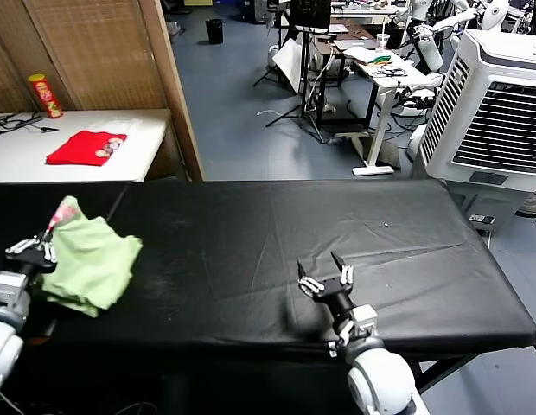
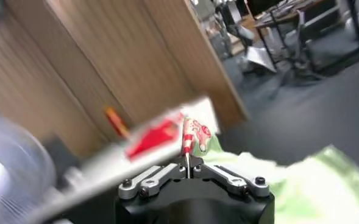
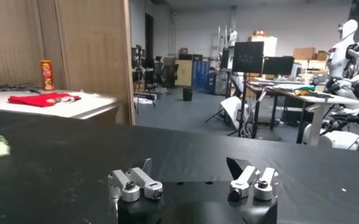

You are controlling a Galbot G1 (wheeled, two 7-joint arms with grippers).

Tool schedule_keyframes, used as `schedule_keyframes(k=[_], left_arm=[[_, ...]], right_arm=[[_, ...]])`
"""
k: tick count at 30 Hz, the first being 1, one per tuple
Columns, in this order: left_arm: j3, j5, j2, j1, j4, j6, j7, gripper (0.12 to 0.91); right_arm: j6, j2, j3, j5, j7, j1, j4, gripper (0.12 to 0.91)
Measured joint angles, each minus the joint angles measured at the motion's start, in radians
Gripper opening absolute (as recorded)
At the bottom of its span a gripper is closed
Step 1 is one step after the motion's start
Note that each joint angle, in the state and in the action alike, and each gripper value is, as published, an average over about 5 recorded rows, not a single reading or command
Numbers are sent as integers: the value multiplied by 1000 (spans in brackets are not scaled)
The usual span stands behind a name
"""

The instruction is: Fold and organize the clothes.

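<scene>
The pale yellow-green shirt [image 1: 91, 264] lies bunched at the left end of the black worktop [image 1: 277, 251]. The left gripper [image 1: 32, 249] has its jaws closed on the shirt's edge, with the red floral patch showing just above them. The right gripper [image 1: 325, 278] hovers near the worktop's front edge, well apart from the shirt, with its jaws spread wide and empty.

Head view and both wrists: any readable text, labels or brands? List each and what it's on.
None can be read.
Red and yellow cylindrical snack can on the white side table: label too small to read.
Small red cloth: print patch, no legible words.
Pale yellow-green collared fabric shirt: floral patch only, no text.
</scene>
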Motion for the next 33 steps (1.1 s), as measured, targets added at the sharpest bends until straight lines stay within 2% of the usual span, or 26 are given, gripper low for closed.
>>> schedule_keyframes(k=[5,13,17,20,22,26,30,33], left_arm=[[80,-54,-56,1,-87,23,-23,142],[333,-126,-231,-61,-152,57,-66,142],[450,-100,-325,-102,-140,52,-62,142],[517,-58,-387,-114,-119,28,-49,156],[552,-22,-416,-114,-107,3,-34,216],[589,26,-438,-106,-102,-40,22,426],[594,-13,-435,-93,-117,-72,87,655],[586,-39,-430,-85,-130,-92,101,765]], right_arm=[[1,3,4,-10,-1,-16,6,798],[4,5,28,-14,-3,-53,21,798],[0,3,29,-9,-11,-61,23,798],[-10,-2,22,11,-28,-59,23,798],[-24,-8,13,39,-39,-53,20,798],[-69,-20,-13,113,-52,-29,5,798],[-143,-24,-49,212,-50,11,-9,798],[-204,-18,-84,309,-36,52,-25,798]])
